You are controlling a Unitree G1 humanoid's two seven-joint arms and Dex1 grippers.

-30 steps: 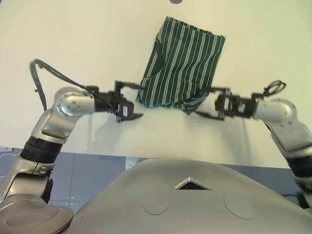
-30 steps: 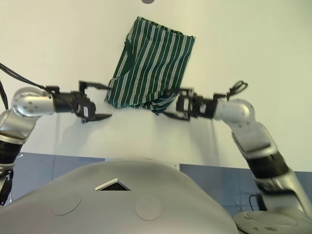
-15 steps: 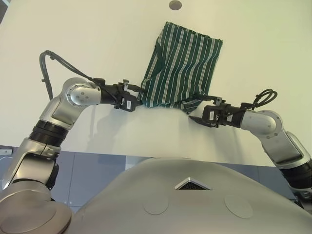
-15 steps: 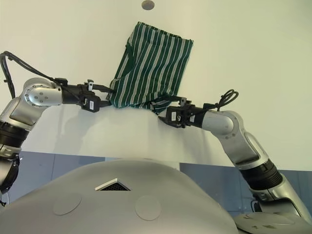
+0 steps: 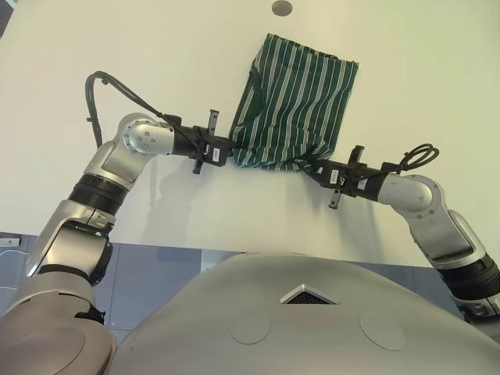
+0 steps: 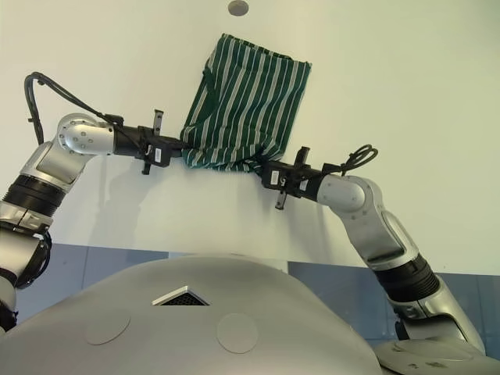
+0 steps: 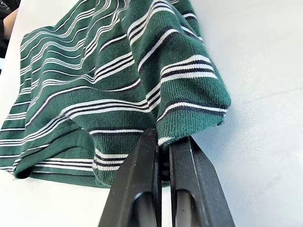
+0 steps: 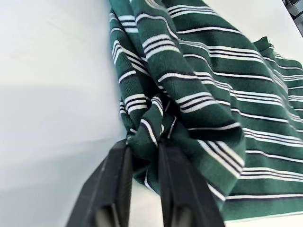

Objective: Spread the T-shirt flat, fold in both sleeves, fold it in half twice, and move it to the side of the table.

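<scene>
A green T-shirt (image 5: 297, 101) with white stripes lies folded into a compact shape on the white table (image 5: 117, 62), a little right of centre. My left gripper (image 5: 226, 148) is at the shirt's near left corner, shut on its folded edge (image 7: 189, 123). At the near right corner, my right gripper (image 5: 316, 170) is shut on a bunched fold of the cloth (image 8: 147, 132). Both near corners are pinched just above the tabletop.
A small dark round mark (image 5: 282, 8) sits near the table's far edge. The table's near edge (image 5: 156, 248) runs just behind both arms, with grey floor tiles below it. Bare tabletop stretches left and right of the shirt.
Both grippers stood open beside the shirt's near corners a second ago. They have moved in, turned slightly and shut on the cloth. The head view also shifted slightly.
</scene>
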